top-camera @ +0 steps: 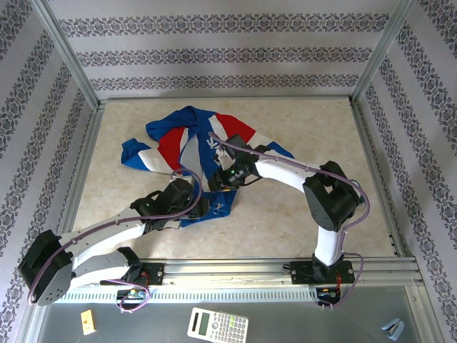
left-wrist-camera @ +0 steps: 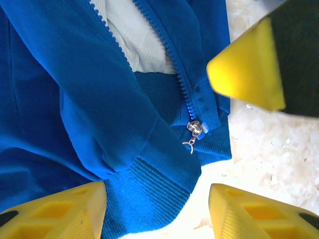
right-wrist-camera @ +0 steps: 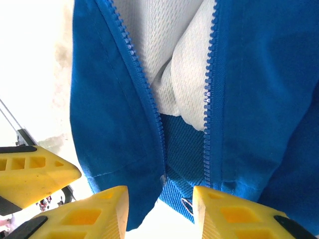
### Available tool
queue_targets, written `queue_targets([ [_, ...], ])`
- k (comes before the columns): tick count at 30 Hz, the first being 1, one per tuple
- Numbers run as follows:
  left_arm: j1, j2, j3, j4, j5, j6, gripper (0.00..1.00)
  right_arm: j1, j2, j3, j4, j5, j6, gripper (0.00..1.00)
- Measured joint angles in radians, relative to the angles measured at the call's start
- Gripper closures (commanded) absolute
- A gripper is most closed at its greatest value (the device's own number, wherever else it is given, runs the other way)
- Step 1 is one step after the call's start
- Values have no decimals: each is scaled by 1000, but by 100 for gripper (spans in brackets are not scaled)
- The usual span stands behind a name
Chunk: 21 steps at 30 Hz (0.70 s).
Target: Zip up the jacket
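A pale marbled tabletop sits between walls of patterned wallpaper. The unzipped jacket lies crumpled mid-table. The left gripper is spread wide over the hem beside the zipper slider, gripping nothing. The right gripper, likewise spread, straddles the parted zipper teeth. A calculator lies off the near edge.

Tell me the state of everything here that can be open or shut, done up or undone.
jacket: unzipped, lying rumpled.
zipper slider: down at the hem, with the teeth rows apart above it.
left gripper: open, fingers wide apart.
right gripper: open, fingers apart.
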Motion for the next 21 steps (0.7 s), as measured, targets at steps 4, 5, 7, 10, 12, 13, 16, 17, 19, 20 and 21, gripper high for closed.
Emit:
queue_targets([
  [4,0,104,47,-8,-4,-34,40,5,15,0,0,0,3,62],
  [5,0,135,64,-13,-10,-42,40,5,15,0,0,0,3,62],
  [7,0,176,85,-30,-26,-56,45,5,15,0,0,0,3,62],
  [10,8,198,92,-66,-40,-69,58,5,15,0,0,0,3,62],
  [12,29,181,78,-87,-39,-79,64,5,15,0,0,0,3,62],
  [13,43,164,64,-90,-37,-82,65,5,15,0,0,0,3,62],
  [16,102,78,-2,-113,-29,-90,65,5,15,0,1,0,3,62],
  [17,122,45,-27,-122,-25,-91,65,5,15,0,0,0,3,62],
  [19,155,-11,-72,-133,-22,-94,64,5,15,0,3,0,7,62],
  [20,167,-31,-90,-134,-17,-95,64,5,15,0,5,0,8,62],
  [21,179,-49,-109,-136,-10,-96,64,6,15,0,6,-3,10,62],
])
